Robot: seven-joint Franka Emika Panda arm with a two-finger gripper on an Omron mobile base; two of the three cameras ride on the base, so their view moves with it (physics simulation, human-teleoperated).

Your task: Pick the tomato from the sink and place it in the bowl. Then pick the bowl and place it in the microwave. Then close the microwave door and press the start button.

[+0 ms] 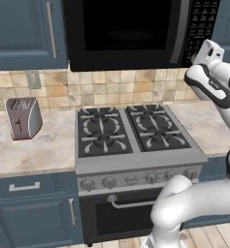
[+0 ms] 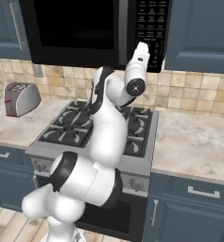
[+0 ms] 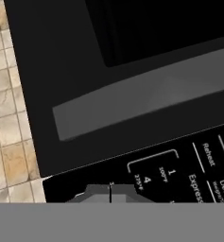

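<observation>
While its jaws are pressing together on nothing, the gripper (image 3: 110, 193) is sitting at the bottom of the hand view, against the keypad (image 3: 189, 175).

Beside the keypad, the door handle (image 3: 146, 99) is crossing that frame's middle on the shut microwave door (image 1: 126, 31). Across the top of both base views the microwave (image 2: 92, 30) is hanging above the stove (image 1: 131, 131); a toaster (image 1: 23, 117) is standing at left.

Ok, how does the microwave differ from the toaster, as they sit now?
The microwave is large, black and boxy, mounted above the stove; the toaster is small, silvery with a red side, standing on the counter left of it. The microwave has a handle and keypad, with the claw up at it; the toaster stands apart. Both are kitchen appliances.
</observation>
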